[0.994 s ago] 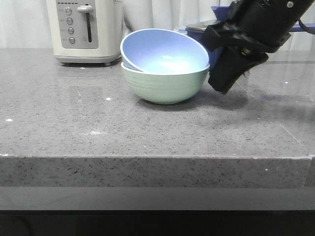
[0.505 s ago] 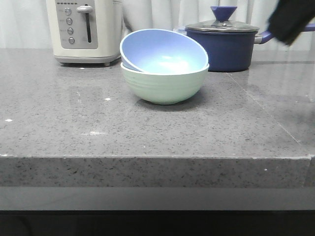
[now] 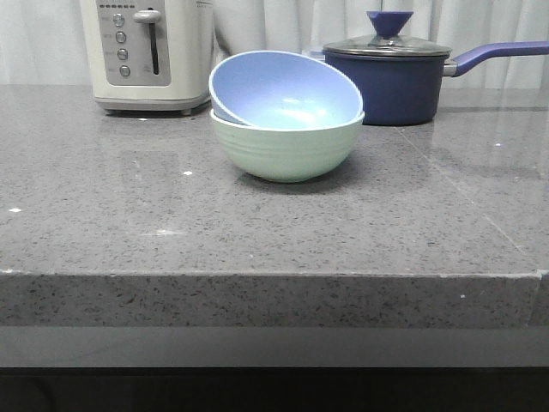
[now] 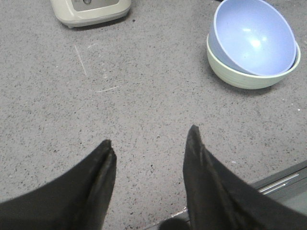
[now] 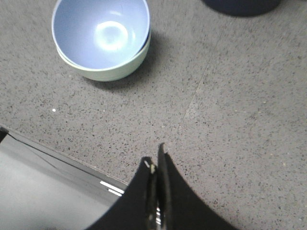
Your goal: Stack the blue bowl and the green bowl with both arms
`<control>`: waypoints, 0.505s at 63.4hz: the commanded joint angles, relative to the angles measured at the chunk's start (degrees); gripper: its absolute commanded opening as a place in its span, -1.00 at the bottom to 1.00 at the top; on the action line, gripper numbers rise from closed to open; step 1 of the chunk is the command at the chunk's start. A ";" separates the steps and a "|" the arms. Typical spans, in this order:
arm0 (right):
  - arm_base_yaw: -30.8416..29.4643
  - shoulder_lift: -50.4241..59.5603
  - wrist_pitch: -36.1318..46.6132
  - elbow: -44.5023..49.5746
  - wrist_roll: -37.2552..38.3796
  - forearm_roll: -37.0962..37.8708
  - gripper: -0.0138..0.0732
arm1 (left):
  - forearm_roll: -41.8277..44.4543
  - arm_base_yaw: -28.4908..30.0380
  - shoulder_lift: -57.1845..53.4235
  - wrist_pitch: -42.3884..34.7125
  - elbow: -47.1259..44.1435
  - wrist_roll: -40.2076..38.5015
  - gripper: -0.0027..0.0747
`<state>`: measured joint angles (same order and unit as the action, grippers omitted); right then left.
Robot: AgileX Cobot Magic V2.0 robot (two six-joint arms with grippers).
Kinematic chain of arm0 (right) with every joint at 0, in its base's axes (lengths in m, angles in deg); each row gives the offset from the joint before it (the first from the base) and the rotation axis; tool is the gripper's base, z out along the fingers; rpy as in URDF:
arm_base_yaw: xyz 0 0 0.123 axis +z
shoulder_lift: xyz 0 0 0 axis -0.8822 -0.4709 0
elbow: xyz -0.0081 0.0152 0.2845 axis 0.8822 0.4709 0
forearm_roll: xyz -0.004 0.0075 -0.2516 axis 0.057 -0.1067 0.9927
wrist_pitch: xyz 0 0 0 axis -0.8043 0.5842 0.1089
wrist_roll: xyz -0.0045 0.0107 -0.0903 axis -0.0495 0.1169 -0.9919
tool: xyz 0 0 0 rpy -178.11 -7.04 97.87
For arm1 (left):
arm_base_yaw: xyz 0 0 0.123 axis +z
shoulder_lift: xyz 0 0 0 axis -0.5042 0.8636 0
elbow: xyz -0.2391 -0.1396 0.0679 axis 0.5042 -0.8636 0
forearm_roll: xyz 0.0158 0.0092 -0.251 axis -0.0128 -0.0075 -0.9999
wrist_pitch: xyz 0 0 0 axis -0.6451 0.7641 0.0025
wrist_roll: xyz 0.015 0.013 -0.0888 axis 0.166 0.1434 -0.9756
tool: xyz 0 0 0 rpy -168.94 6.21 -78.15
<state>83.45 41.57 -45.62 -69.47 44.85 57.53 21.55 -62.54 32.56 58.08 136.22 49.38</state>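
The blue bowl (image 3: 287,90) sits tilted inside the green bowl (image 3: 287,153) on the grey counter, in the middle of the front view. Both bowls also show in the left wrist view, blue (image 4: 253,37) in green (image 4: 240,79), and in the right wrist view, blue (image 5: 100,31) in green (image 5: 115,71). My left gripper (image 4: 150,141) is open and empty above the counter near its front edge, well away from the bowls. My right gripper (image 5: 156,155) is shut and empty, above the counter's front edge. Neither arm shows in the front view.
A cream toaster (image 3: 150,53) stands at the back left and also shows in the left wrist view (image 4: 91,10). A dark navy lidded saucepan (image 3: 390,75) stands behind the bowls on the right, its handle pointing right. The counter's front edge (image 3: 274,276) runs across.
The right arm, which was close to the right of the bowls a second ago, has pulled up and away to the right and left the front view. The bowls have not moved.
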 commanded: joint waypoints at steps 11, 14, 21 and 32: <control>-0.18 2.53 4.57 0.79 0.17 2.59 -0.83 | 0.65 -0.32 0.27 -5.43 1.44 -0.60 -0.17; -0.18 2.53 4.64 0.79 0.17 2.65 -0.83 | 0.65 -0.32 0.36 -5.43 1.44 -0.60 -0.30; -0.18 2.53 5.24 0.79 0.17 2.65 -0.83 | 0.65 -0.32 0.36 -5.43 1.44 -0.60 -0.67; -0.18 2.53 5.52 0.79 0.17 2.65 -0.83 | 0.65 -0.32 0.36 -5.43 1.44 -0.60 -0.98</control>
<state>83.45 44.10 -44.55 -67.26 45.12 59.66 21.64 -62.54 32.68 57.07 136.14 49.38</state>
